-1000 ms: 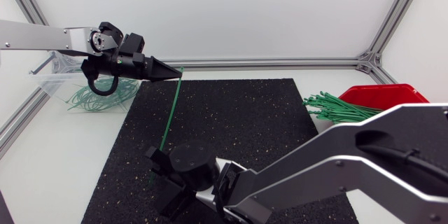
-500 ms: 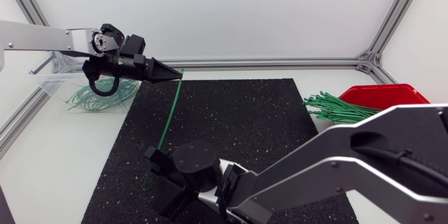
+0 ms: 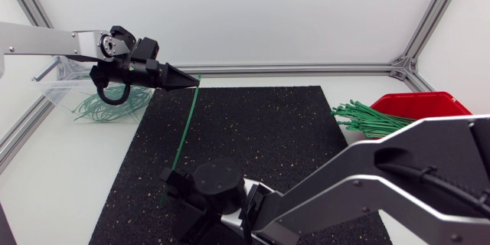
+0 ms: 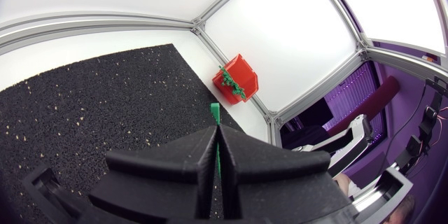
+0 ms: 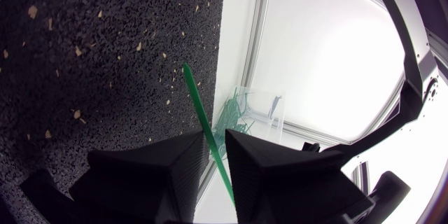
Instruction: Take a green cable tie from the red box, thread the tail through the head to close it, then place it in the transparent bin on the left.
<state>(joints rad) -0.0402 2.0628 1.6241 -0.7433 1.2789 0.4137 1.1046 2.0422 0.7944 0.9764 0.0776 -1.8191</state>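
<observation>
The transparent bin (image 3: 53, 84) is sitting at the table's far left, with looped green ties (image 3: 107, 109) lying in or beside it; I cannot tell which. Just right of it, the left gripper (image 3: 195, 83) is clenching a green cable tie (image 3: 184, 130) near its upper end, its fingers (image 4: 175, 168) pressing on it from both sides. Only a short green tip is poking out ahead of them. The tie is slanting down over the black mat (image 3: 276, 130) to the right gripper (image 3: 172, 182), which is hovering low over the mat's near left part. The strap is passing through that gripper, but whether it is pinched there I cannot tell. At the far right, a bundle of loose ties (image 3: 367, 119) is sticking out of the red box (image 3: 417, 104)
</observation>
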